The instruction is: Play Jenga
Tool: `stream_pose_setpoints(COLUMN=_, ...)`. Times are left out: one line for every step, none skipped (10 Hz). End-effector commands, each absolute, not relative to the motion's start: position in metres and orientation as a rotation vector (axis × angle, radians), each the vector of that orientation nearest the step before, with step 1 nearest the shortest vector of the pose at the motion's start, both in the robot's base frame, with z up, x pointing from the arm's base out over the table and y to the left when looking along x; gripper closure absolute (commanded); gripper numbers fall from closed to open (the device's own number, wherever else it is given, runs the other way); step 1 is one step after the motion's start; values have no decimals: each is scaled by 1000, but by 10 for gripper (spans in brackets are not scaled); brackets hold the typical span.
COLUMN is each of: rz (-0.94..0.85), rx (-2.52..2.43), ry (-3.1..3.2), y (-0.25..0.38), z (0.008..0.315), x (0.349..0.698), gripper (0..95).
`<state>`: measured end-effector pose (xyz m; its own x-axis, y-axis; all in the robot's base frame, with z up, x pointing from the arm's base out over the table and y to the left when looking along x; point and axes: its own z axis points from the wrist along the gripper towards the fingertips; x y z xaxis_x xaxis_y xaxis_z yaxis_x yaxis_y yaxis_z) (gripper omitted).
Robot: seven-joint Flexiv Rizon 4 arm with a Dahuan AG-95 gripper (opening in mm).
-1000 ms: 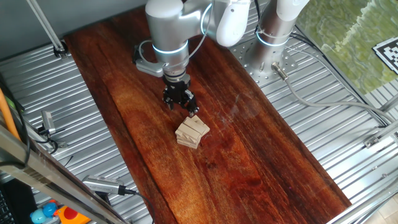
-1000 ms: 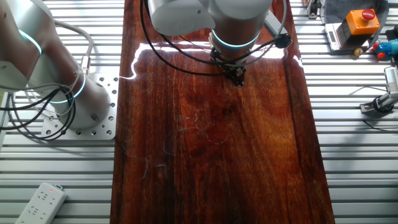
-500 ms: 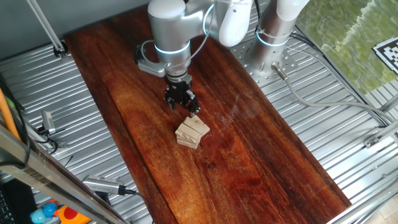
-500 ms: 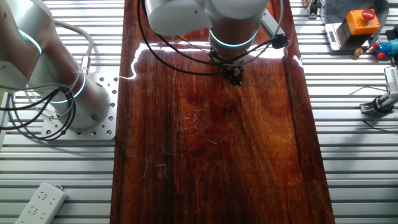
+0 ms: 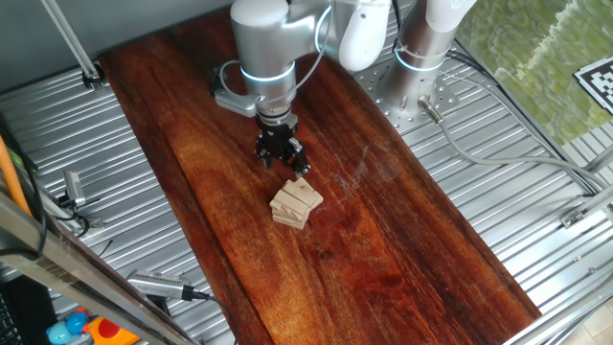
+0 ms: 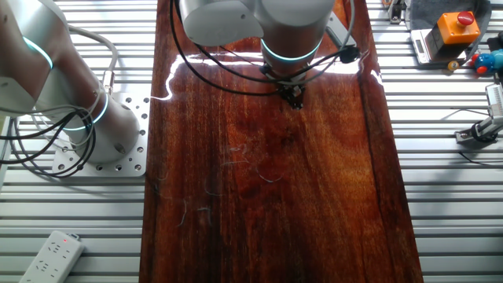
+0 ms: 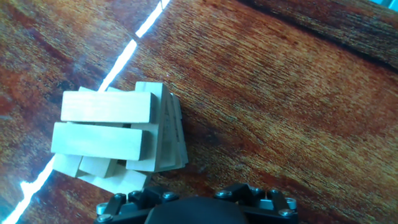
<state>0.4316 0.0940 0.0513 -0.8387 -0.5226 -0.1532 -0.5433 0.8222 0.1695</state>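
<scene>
On the dark reddish wood board (image 5: 383, 240) sits the small stack of pale, light-tan wooden Jenga blocks (image 5: 296, 204), layers crossed over one another, resting near the middle of the board's width. Just up the board from it hangs the black two-finger gripper (image 5: 280, 153) on the silver-grey arm (image 5: 263, 43), tips pointing down, close beside the stack's upper corner; from this angle I cannot tell whether anything touches. Finger spacing? Wide apart here.

Over to the other fixed view: the gripper (image 6: 293, 96) shows as a small black shape under the arm's wrist with its glowing teal ring (image 6: 287, 56), poised over the glossy board (image 6: 267, 196). The stack is hidden behind the arm from this side. A white power strip (image 6: 53, 255) lies on the ribbed metal table (image 6: 71, 212) at the lower left, and an orange box with a red button (image 6: 453, 25) sits at the upper right.

Hand view now: the stack (image 7: 118, 137) fills the left half, two long blocks side by side on top, the layer beneath running across them, a few blocks skewed and poking out at the lower edge. Only the black gripper body (image 7: 199, 205) with its screws shows at the bottom edge; the fingertips are out of sight, but the fingers are spread, not pressed together.
</scene>
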Motion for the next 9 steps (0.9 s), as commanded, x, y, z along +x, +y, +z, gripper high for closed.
stream_pose_setpoints(rz=316, rx=-852, ry=2903, y=94, z=51, x=431, gripper=190)
stream_pose_setpoints(rz=315, rx=-852, ry=2903, y=94, z=51, x=430, gripper=190)
stream_pose_setpoints(rz=315, rx=-849, ry=2904, y=94, z=51, x=429, gripper=190)
stream_pose_setpoints(rz=315, rx=-846, ry=2905, y=94, z=51, x=429, gripper=190)
stream_pose_setpoints(rz=315, rx=-844, ry=2906, y=94, z=51, x=428, gripper=190)
stream_pose_setpoints(rz=314, rx=-842, ry=2907, y=94, z=51, x=426, gripper=190)
stream_pose_setpoints(rz=314, rx=-839, ry=2907, y=94, z=50, x=425, gripper=190)
stream_pose_setpoints(rz=313, rx=-835, ry=2907, y=94, z=50, x=423, gripper=190)
stream_pose_setpoints(rz=312, rx=-834, ry=2905, y=94, z=49, x=422, gripper=190)
